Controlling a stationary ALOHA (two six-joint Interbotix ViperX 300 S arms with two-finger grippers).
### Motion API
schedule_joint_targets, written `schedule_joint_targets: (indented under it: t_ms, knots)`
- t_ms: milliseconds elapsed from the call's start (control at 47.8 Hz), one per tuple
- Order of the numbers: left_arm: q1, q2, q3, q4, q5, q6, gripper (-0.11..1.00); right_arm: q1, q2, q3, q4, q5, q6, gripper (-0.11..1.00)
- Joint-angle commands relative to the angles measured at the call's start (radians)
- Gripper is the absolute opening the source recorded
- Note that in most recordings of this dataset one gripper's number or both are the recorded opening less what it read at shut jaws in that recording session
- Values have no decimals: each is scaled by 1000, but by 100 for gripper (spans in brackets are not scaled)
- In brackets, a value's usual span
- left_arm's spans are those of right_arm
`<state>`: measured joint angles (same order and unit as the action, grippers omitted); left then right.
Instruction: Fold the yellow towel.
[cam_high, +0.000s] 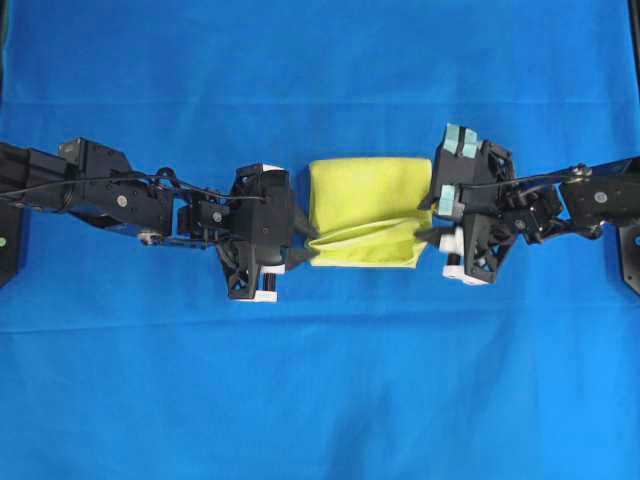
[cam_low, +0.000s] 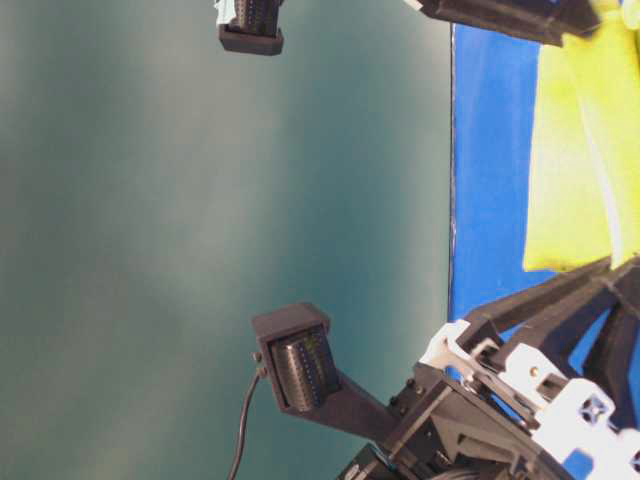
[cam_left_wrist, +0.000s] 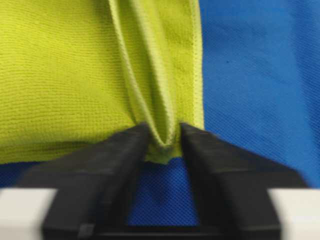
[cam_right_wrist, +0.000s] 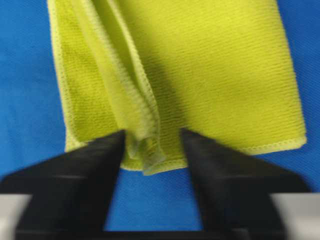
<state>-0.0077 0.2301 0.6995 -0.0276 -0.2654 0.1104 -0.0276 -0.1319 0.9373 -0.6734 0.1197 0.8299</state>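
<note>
The yellow towel (cam_high: 365, 205) lies doubled over on the blue cloth between my two arms, with creases running to both side edges. My left gripper (cam_high: 303, 245) is at its left edge. In the left wrist view (cam_left_wrist: 164, 137) its jaws are shut on a bunched ridge of the towel (cam_left_wrist: 65, 75). My right gripper (cam_high: 428, 232) is at the right edge. In the right wrist view (cam_right_wrist: 151, 145) its jaws stand open, with a loose fold of the towel (cam_right_wrist: 215, 65) between them. The towel also shows in the table-level view (cam_low: 570, 170).
A blue cloth (cam_high: 320, 400) covers the whole table. Both arms stretch in low from the sides, the left arm (cam_high: 110, 195) and the right arm (cam_high: 590, 200). Black gripper parts (cam_low: 300, 365) fill the near foreground of the table-level view.
</note>
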Motion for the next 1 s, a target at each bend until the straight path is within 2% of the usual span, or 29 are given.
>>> schedule_joint_targets:
  t_ms: [0, 84, 147, 398, 544, 670, 795, 984]
  knots:
    - [-3, -21, -17, 0, -11, 2, 43, 14, -11, -15, 2, -6, 2, 62]
    - [-3, -34, -15, 0, -5, 2, 60, 23, -20, -15, 2, -3, 2, 59]
    - [-2, -51, -11, 0, 3, 0, 66, 35, -35, -17, 2, 0, 2, 57]
    - [-17, -184, 23, 0, 109, -5, 64, 121, -175, -14, 2, 48, 2, 57]
    - [-52, -314, 55, 0, 152, -12, 64, 130, -279, -12, 2, 101, 3, 57]
    - [-74, -439, 100, 0, 150, -9, 63, 129, -382, -9, -11, 149, -2, 57]
    - [-75, -565, 166, 0, 141, -11, 63, 129, -502, 11, -46, 179, -2, 57]
    - [-64, -736, 287, 0, 78, 0, 63, 121, -692, 58, -78, 212, -2, 57]
